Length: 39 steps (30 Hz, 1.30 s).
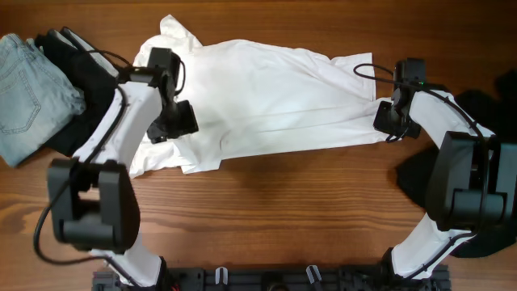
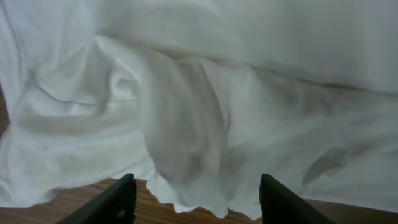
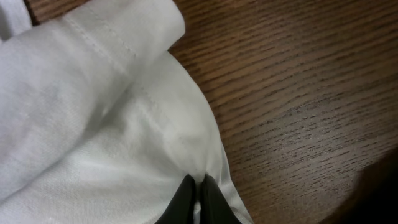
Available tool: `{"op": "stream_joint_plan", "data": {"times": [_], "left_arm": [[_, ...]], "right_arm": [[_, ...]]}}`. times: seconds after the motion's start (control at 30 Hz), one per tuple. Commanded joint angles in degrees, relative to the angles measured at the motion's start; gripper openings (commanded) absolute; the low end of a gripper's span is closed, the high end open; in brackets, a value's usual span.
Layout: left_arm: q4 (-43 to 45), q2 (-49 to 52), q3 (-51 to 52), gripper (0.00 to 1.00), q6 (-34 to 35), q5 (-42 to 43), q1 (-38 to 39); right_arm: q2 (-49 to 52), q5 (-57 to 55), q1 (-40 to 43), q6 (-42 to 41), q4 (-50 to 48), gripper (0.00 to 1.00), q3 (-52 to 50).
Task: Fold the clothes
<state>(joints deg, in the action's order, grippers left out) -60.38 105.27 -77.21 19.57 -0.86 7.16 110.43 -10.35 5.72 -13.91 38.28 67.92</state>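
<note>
The white T-shirt (image 1: 266, 97) lies spread across the desk (image 1: 283, 210), creased and partly folded over. The left claw (image 2: 196, 202) hovers at the shirt's left edge, its fingers set wide and gripping nothing. The right claw (image 3: 198, 198) sits at the shirt's right hem, its fingers pinched narrow on a fold of white fabric. Left of the shirt lie a black garment (image 1: 69, 65) and jeans (image 1: 24, 97).
</note>
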Motion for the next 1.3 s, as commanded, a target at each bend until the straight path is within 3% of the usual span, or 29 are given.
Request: {"op": "stream_joint_plan", "data": {"times": [0.0, 0.1, 0.13, 0.17, 0.27, 0.33, 0.37, 0.4, 0.43, 0.47, 0.5, 0.57, 0.63, 0.7, 0.77, 0.93, 1.03, 1.1, 1.27], "left_arm": [[0.4, 5.4, 0.5, 0.58, -0.9, 1.0, 0.4], [0.6, 7.0, 0.5, 0.39, -0.9, 1.0, 0.4], [1.0, 7.0, 0.5, 0.11, -1.0, 1.0, 0.4], [1.1, 7.0, 0.4, 0.04, -0.9, 1.0, 0.4], [0.4, 4.7, -4.2, 0.04, -0.2, 1.0, -2.4], [2.9, 2.7, -7.5, 0.04, 3.9, 1.1, -6.7], [4.7, 2.5, -7.6, 0.04, 6.1, 3.0, -8.9], [4.5, 2.8, -7.5, 0.06, 6.4, 3.9, -9.8], [3.7, 3.2, -7.4, 0.27, 6.5, 3.8, -10.5], [2.9, 3.3, -7.3, 0.64, 7.4, 3.9, -11.1], [2.3, 3.3, -7.2, 0.68, 7.9, 4.5, -11.2], [0.9, 3.3, -7.2, 0.68, 7.9, 6.0, -10.7], [-0.3, 3.3, -7.2, 0.56, 7.7, 10.0, -10.0], [-1.2, 3.3, -7.2, 0.49, 7.7, 10.7, -8.9], [-1.2, 3.3, -7.2, 0.49, 6.5, 10.6, -7.4], [1.9, 3.3, -5.5, 0.52, 6.2, 4.9, -2.6], [6.5, 3.3, -1.3, 0.60, 6.2, 4.9, -1.2], [7.9, 3.3, 0.6, 0.61, 6.2, 4.9, -0.5], [9.6, 3.3, 4.0, 0.61, 6.2, 4.9, -0.5]], "right_arm": [[0.8, -1.6, 0.3, -1.1, 0.3, 0.05, -1.0], [0.8, -1.6, 0.3, -1.1, 0.3, 0.05, -1.0], [0.8, -1.6, 0.3, -1.1, 0.3, 0.04, -1.0], [0.8, -1.6, 0.3, -1.0, 0.3, 0.04, -1.0], [0.8, -1.6, 0.3, -1.1, 0.4, 0.04, -1.0], [0.8, -1.6, 0.3, -1.1, 0.4, 0.04, -1.0], [0.8, -1.6, 0.3, -1.1, 0.4, 0.05, -1.0], [0.8, -1.2, 0.3, -1.1, 0.9, 0.11, -0.7], [0.7, -1.2, 0.3, -1.3, 1.9, 0.29, -0.2], [0.3, -1.2, 0.3, -1.3, 2.8, 0.64, 0.6], [-0.3, -1.2, 0.3, -1.2, 3.7, 0.65, 1.7], [-2.3, -1.2, 0.3, -1.2, 6.1, 0.64, 4.6], [-4.0, -0.2, 0.3, 0.2, 8.2, 0.60, 9.5], [-4.3, 9.6, 0.3, 9.4, 8.3, 0.64, 15.9], [-4.0, 13.7, 0.3, 11.8, 7.1, 0.66, 20.4], [-1.6, 16.9, 0.2, 12.2, -6.7, 0.68, 21.0], [4.3, 16.9, -0.7, 12.2, -12.7, 0.71, 21.0], [8.1, 16.9, -0.9, 10.3, -15.4, 0.77, 21.0], [14.9, 16.9, -0.9, 5.9, -21.5, 0.77, 21.0]]}}
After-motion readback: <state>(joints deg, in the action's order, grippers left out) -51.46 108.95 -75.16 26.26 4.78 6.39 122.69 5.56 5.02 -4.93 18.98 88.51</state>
